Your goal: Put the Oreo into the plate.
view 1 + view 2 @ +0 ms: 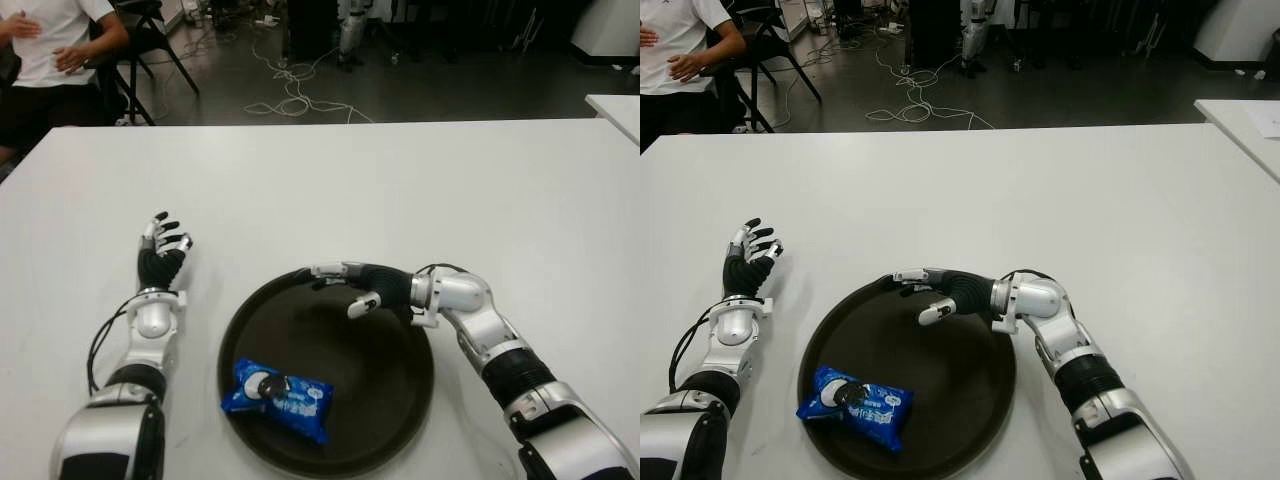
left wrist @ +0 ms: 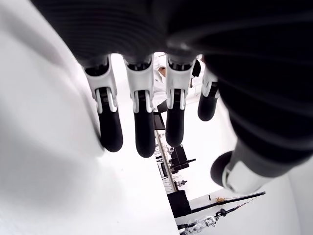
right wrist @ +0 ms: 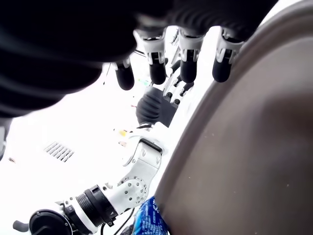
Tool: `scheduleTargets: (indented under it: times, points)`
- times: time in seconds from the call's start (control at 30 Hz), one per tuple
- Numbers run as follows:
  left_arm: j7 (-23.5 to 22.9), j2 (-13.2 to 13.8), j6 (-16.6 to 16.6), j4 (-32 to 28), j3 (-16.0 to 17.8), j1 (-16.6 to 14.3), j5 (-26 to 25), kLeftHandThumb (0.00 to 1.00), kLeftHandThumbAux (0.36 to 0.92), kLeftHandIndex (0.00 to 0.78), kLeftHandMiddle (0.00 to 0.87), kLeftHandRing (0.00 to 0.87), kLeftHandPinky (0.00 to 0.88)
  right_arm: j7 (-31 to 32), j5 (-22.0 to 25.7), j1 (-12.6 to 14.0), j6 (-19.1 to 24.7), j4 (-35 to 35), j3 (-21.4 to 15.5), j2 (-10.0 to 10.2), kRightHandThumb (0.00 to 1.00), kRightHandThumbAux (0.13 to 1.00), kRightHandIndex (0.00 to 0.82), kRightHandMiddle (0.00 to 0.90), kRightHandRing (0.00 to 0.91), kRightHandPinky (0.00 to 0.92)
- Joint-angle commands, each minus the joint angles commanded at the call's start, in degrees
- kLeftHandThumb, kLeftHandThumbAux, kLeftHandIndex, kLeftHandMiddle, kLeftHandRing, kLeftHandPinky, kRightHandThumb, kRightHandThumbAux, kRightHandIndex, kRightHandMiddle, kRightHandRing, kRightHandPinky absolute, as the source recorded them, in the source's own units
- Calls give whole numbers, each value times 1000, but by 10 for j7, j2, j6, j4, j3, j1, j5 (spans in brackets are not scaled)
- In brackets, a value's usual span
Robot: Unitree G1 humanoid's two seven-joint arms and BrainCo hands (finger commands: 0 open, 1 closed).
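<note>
Over plate (image 1: 400,400) far rim: right robot hand (image 1: 345,285) spread, empty | Oreo (image 1: 277,396) on plate | left robot hand (image 1: 160,250) spread beside plate

Plate (image 1: 400,400) on counter (image 1: 400,190), near front edge. Oreo pack (image 1: 277,397) in plate, front-left part. Right hand (image 1: 352,285) over plate's rear rim. Left hand (image 1: 160,255) left of plate.

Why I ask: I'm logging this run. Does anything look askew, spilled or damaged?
Nothing stands out. The Oreo pack lies intact in the dark plate, near its left rim. The right hand shows open over the plate's far edge; the left hand shows open left of the plate.
</note>
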Motion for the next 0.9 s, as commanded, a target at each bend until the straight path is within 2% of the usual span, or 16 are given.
scheduleTargets:
  times: [0.23, 0.47, 0.67, 0.9]
  points:
    - [0, 1, 1, 0, 0, 0, -1, 342, 665, 145, 235, 262, 300, 0, -1, 0, 10, -7, 0, -1, 0, 359, 0, 0, 0, 0]
    - [-4, 1, -1, 1, 0, 0, -2, 353, 658, 149, 231, 262, 310, -9, -11, -2, -5, -2, 0, -2, 0, 372, 0, 0, 0, 0]
    - [-7, 2, -3, 2, 0, 0, -2, 346, 653, 152, 235, 268, 316, -12, -18, -8, -13, -2, 0, -7, 0, 346, 0, 0, 0, 0]
    - [-3, 2, 0, 3, -3, 0, 1, 321, 652, 149, 236, 267, 306, -5, 1, -2, 3, -51, -11, -16, 0, 331, 0, 0, 0, 0]
